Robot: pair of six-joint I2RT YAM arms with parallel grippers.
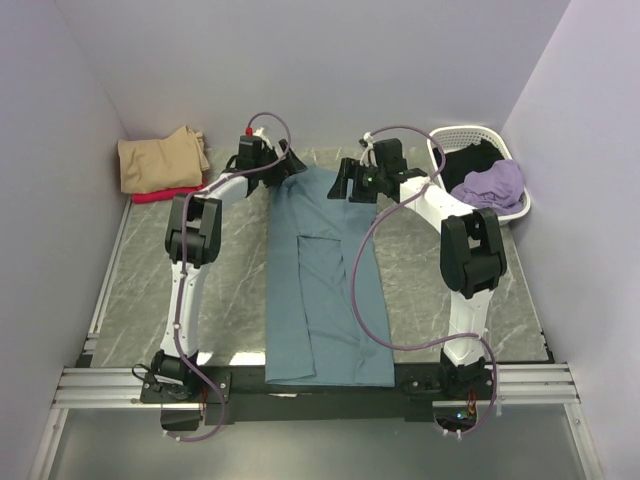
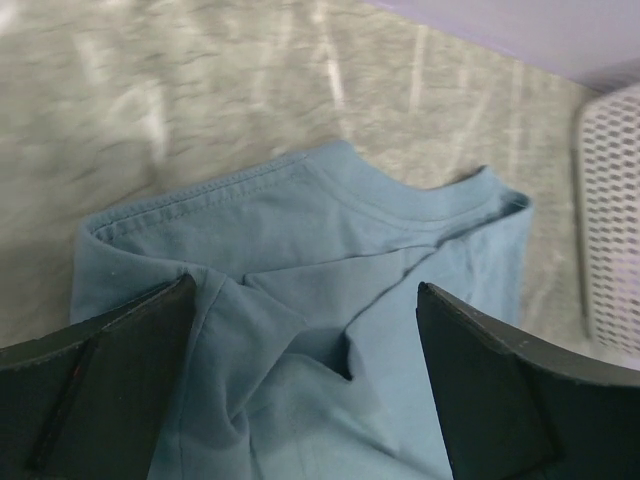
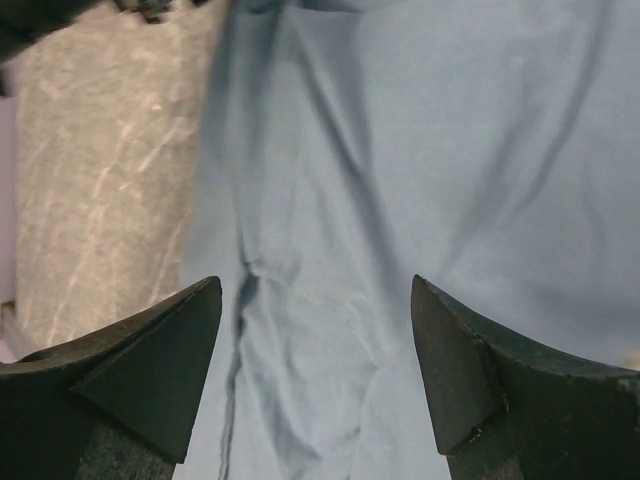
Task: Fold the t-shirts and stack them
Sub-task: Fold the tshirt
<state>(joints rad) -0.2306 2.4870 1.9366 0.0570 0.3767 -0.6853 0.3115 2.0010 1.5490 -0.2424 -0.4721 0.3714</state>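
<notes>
A large teal-blue t-shirt (image 1: 325, 285) lies folded lengthwise into a long strip down the middle of the table, neck end at the far side. My left gripper (image 1: 283, 165) is open just above its far left corner; the left wrist view shows the round neck (image 2: 400, 215) and folded cloth between the fingers (image 2: 110, 370). My right gripper (image 1: 345, 185) is open over the far right part; the right wrist view shows wrinkled teal cloth (image 3: 330, 330) between its fingers (image 3: 470, 370). A tan shirt (image 1: 160, 160) lies folded on a red one (image 1: 160, 195) at far left.
A white lattice basket (image 1: 480, 180) at far right holds a lilac shirt (image 1: 495, 185) and a black one (image 1: 475, 160); its wall shows in the left wrist view (image 2: 610, 230). Lilac walls close in the marbled grey table (image 1: 230, 300).
</notes>
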